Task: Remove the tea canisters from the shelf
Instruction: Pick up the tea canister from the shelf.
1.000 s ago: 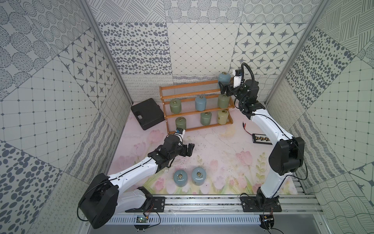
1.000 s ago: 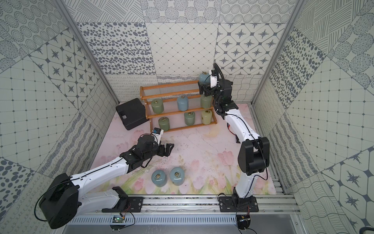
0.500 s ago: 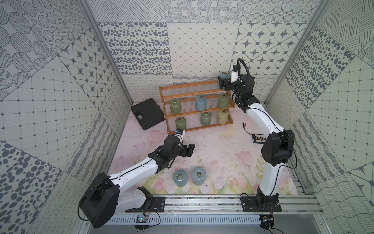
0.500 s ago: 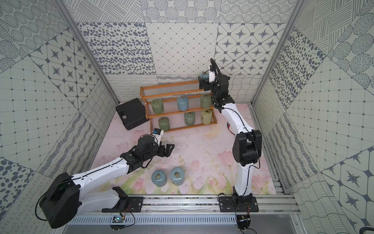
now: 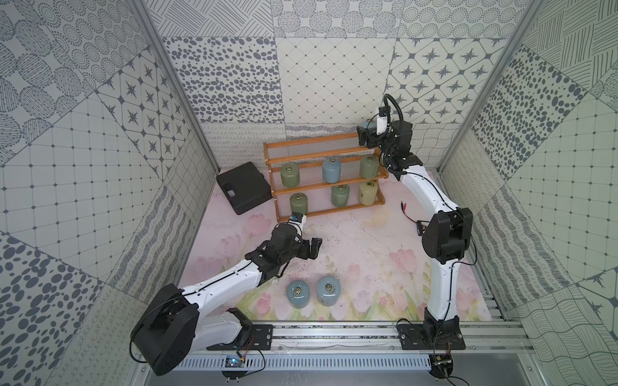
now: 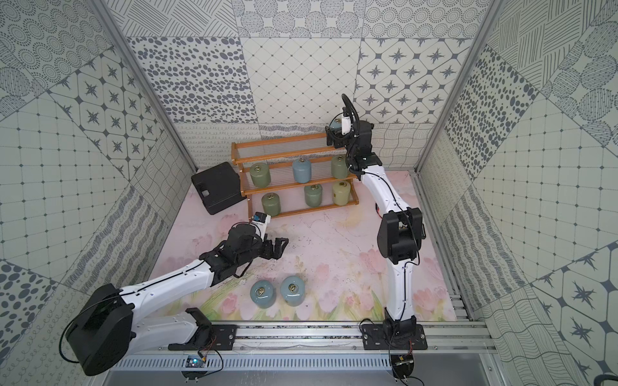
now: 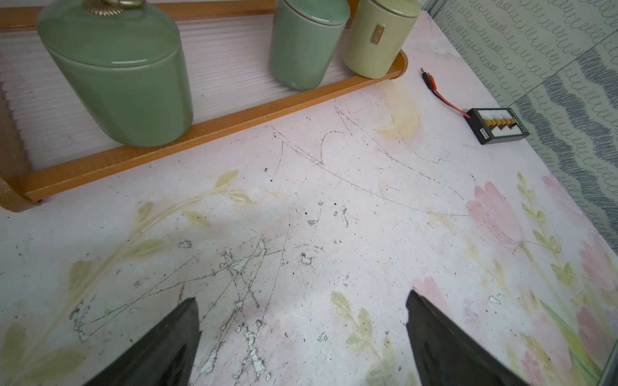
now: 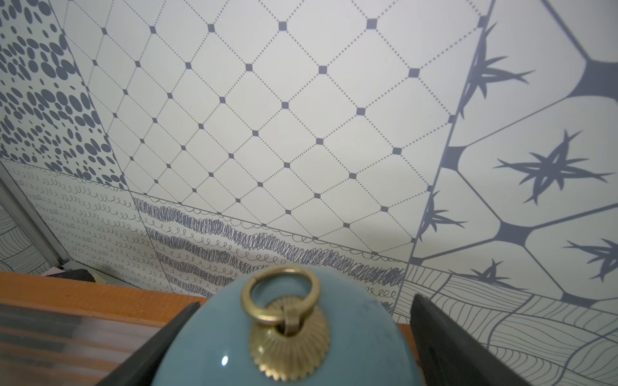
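The shelf (image 5: 327, 211) stands at the back of the mat. Its top tier holds one blue canister (image 8: 217, 334), and my right gripper (image 5: 364, 137) is open with a finger on each side of it; a gap shows at one finger. The middle tier carries a green (image 5: 289, 174), a blue (image 5: 330, 170) and a green canister (image 5: 368, 166). Two green ones (image 5: 298, 203) (image 5: 340, 195) and a yellow one (image 5: 368, 193) stand on the lowest tier. Two blue canisters (image 5: 298, 293) (image 5: 329, 290) stand on the mat near the front. My left gripper (image 5: 314, 249) hangs open and empty above the mat.
A flat black case (image 5: 243, 187) lies left of the shelf. By the right wall, on the mat, lies a small black connector board (image 7: 498, 125) with a red wire. Patterned walls close in the back and both sides.
My right gripper has moved back and left along the top tier until its open fingers straddle the blue canister. The left arm has hardly moved.
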Controlling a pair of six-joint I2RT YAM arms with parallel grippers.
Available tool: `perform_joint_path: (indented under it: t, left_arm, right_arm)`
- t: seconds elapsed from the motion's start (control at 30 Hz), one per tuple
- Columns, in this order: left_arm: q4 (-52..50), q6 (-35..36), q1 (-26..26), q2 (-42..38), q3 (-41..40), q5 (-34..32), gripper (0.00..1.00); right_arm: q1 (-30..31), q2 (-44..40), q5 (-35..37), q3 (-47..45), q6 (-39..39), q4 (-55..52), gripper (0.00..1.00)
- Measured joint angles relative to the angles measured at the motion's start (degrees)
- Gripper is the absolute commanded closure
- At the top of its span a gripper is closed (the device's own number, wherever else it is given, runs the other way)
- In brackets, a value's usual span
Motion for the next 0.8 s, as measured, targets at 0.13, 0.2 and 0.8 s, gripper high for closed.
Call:
perform_joint_path:
  t: [0.13,0.2,0.8]
  left_arm:
    - [0.0,-0.2,0.0,0.2,-0.2,0.0,0.00]
    - [0.0,-0.2,0.0,0.5,-0.2,0.0,0.00]
    - [0.0,-0.4,0.0,1.1,0.0,0.0,0.00]
  right_arm:
    - [0.0,0.9,0.0,1.6,-0.1,-1.5,0.08]
    - [0.0,1.0,0.0,1.9,-0.1,-1.7,0.11]
    - [0.0,-1.9,-2.6,-3.4,-0.1,2.1,0.24]
